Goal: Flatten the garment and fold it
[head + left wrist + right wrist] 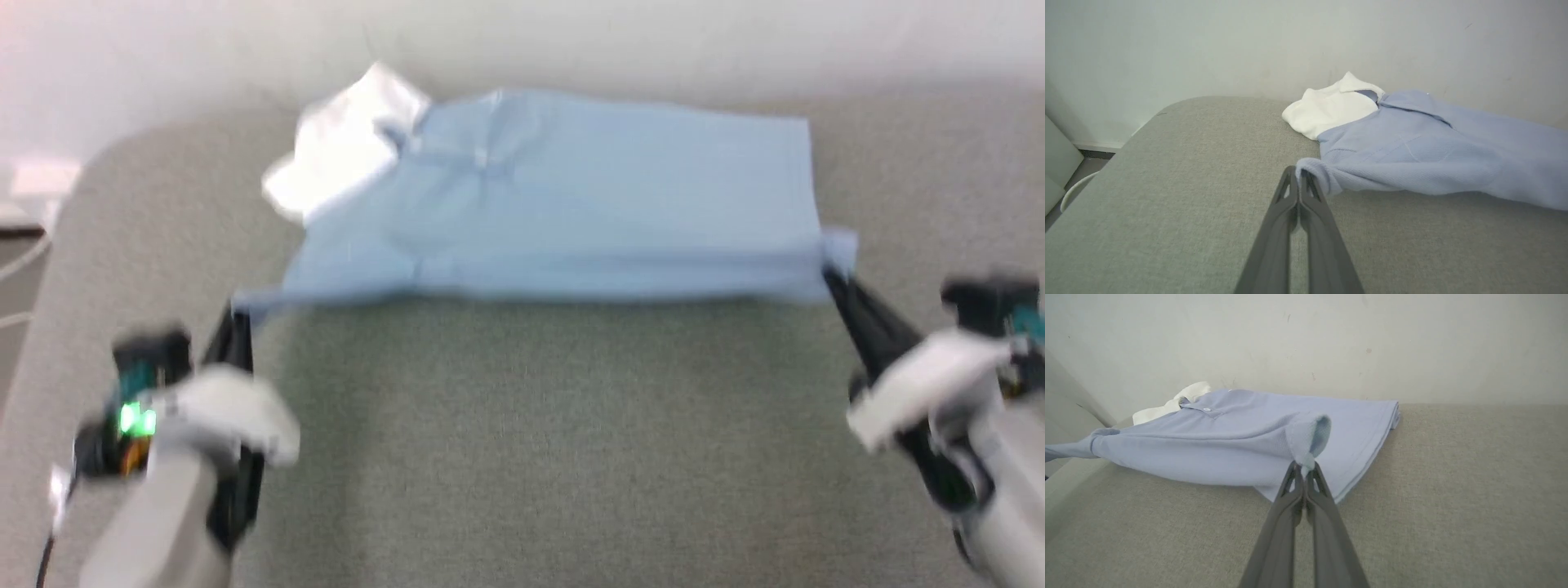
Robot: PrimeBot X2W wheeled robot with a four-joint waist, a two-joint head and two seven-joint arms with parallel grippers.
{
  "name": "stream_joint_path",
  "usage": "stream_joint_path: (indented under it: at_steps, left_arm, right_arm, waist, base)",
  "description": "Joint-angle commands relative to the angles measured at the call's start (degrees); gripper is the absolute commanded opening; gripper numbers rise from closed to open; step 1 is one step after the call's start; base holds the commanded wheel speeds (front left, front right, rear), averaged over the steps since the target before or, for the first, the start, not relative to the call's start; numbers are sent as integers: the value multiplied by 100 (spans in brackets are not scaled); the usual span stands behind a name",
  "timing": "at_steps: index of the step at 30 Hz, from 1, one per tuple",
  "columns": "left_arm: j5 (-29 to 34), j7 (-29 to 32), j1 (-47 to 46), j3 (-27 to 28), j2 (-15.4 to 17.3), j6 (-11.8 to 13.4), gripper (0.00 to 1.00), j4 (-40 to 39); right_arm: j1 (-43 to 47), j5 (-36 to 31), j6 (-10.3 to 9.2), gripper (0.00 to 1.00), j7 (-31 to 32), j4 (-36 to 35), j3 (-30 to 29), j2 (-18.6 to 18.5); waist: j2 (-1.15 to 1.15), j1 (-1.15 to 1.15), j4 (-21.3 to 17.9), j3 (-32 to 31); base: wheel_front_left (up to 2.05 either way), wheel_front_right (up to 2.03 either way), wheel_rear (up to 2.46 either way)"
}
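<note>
We hold the shirt (555,204) taut by its near edge, which is raised a little off the grey worktop (531,457). Its far side lies by the wall (653,41), with the white part (343,147) bunched at the far left. Our left end effector (1299,174) is clamped on the near left corner, and our right end effector (1305,470) is clamped on a rolled bit of cloth at the near right corner.

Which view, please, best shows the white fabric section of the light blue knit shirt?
Left wrist view: the white fabric section is close and sharp. Head view blurs it; right wrist view catches a sliver.
</note>
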Motion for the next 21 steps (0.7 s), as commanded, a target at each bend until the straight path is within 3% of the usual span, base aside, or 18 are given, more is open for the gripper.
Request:
stream_joint_path:
  at_steps: [1,6,9,14,21]
  left_arm:
    - [-71,43,313,45,120,132,0,-256]
    - [-147,606,2079,140,599,923,0,-2047]
    - [-174,967,3007,173,860,1370,0,-3106]
    - [-254,1496,4122,150,1099,1944,0,-4411]
    - [-309,2013,4778,174,1397,2380,0,-5369]
  right_arm:
    - [245,-54,-12,0,-28,-130,-114,-52]
    - [1584,-486,-12,0,284,-828,-762,-196]
    - [2389,-794,-12,0,590,-1318,-1359,-100]
    - [3629,-1432,-12,0,1186,-2262,-2462,389]
    - [4774,-2224,-12,0,1992,-3361,-3620,1257]
  waist:
    - [0,3,-8,-571]
    - [0,3,-18,-888]
    - [0,3,41,-1002]
    - [0,3,181,-1088]
    - [0,3,336,-1005]
  base:
    - [0,0,0]
    - [0,0,0]
    - [0,0,0]
    - [0,0,0]
    - [0,0,0]
